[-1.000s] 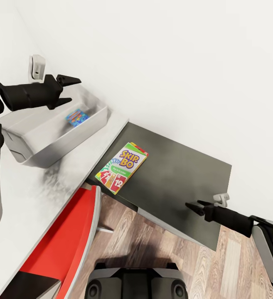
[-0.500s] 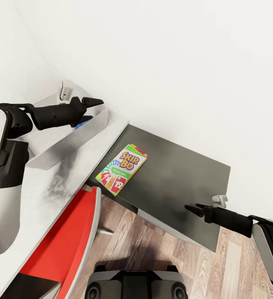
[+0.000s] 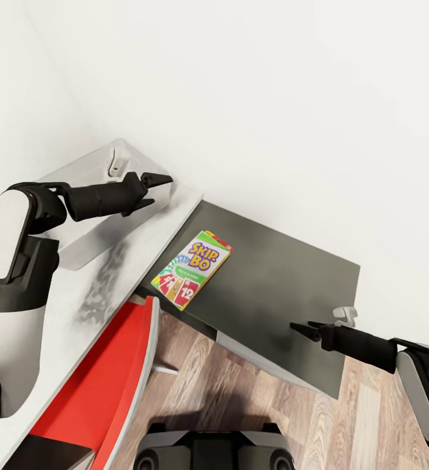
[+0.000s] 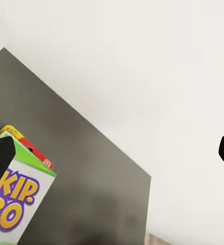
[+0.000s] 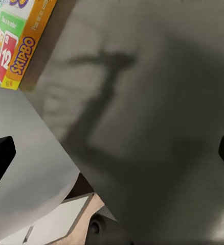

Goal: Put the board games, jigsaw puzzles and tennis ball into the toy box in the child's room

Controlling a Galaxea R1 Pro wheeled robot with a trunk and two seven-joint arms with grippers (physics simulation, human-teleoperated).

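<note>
The SKIP-BO board game point(image 3: 191, 266) lies flat on the dark grey cabinet top point(image 3: 286, 281), near its edge by the table point(image 3: 96, 307). The toy box point(image 3: 87, 241), a light-grey tray, stands on the table against the wall. My left gripper point(image 3: 162, 189) hovers open over the toy box's end nearest the cabinet, and the arm hides the box's inside. The left wrist view looks past the open fingers at the SKIP-BO box point(image 4: 15, 204). My right gripper point(image 3: 300, 326) is open above the cabinet's front edge, well right of the game. Its wrist view catches the SKIP-BO box point(image 5: 20, 46) at a corner.
A red seat point(image 3: 110, 372) stands below the table's front edge. Wood-plank floor point(image 3: 253, 405) lies in front of the cabinet. A white wall point(image 3: 273, 130) closes in behind table and cabinet.
My left arm has swung to the right across the toy box, and the blue game inside it is now covered. The right arm and the SKIP-BO box have stayed put.
</note>
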